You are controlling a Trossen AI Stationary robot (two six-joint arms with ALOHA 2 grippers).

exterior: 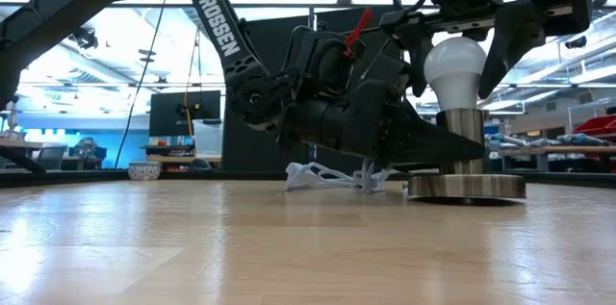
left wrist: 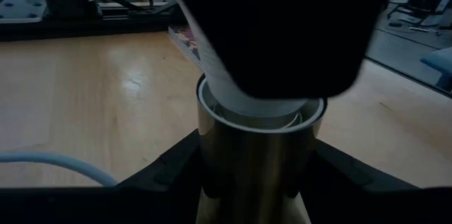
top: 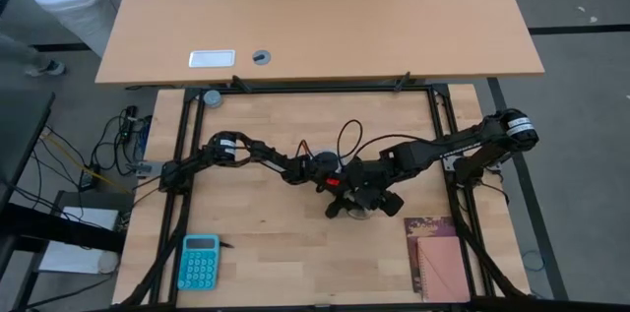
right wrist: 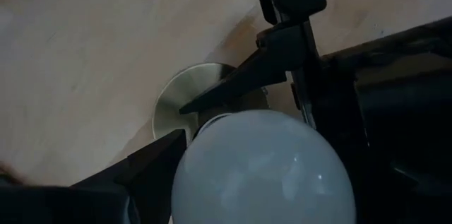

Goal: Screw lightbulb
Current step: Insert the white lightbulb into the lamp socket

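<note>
The white lightbulb [exterior: 454, 63] stands upright with its neck in the metal socket's upright tube [exterior: 464, 137], which rises from a round flat base [exterior: 467, 187] on the wooden table. My right gripper [exterior: 457, 55] comes down over the globe, one finger on either side of it. My left gripper [left wrist: 256, 146] reaches in level from the table's left and is shut on the socket tube. In the high view both grippers meet near the table's middle, the left gripper [top: 333, 180] beside the right gripper [top: 362, 204], and they hide the bulb there. My left gripper pinches the socket's upright tube [left wrist: 212, 160] between its two fingers, low on the tube, coming in level from the table's left. The socket stands upright with its base flat on the table. My right gripper holds the bulb's round globe [right wrist: 212, 160] between its two fingers, coming steeply from above. The bulb stands upright with its neck [left wrist: 261, 107] inside the socket's rim.
A white cable [exterior: 322, 178] lies on the table behind the socket. A blue calculator [top: 200, 261] sits at the near left and a reddish notebook [top: 438, 258] at the near right. A second desk [top: 325, 17] stands beyond the far edge.
</note>
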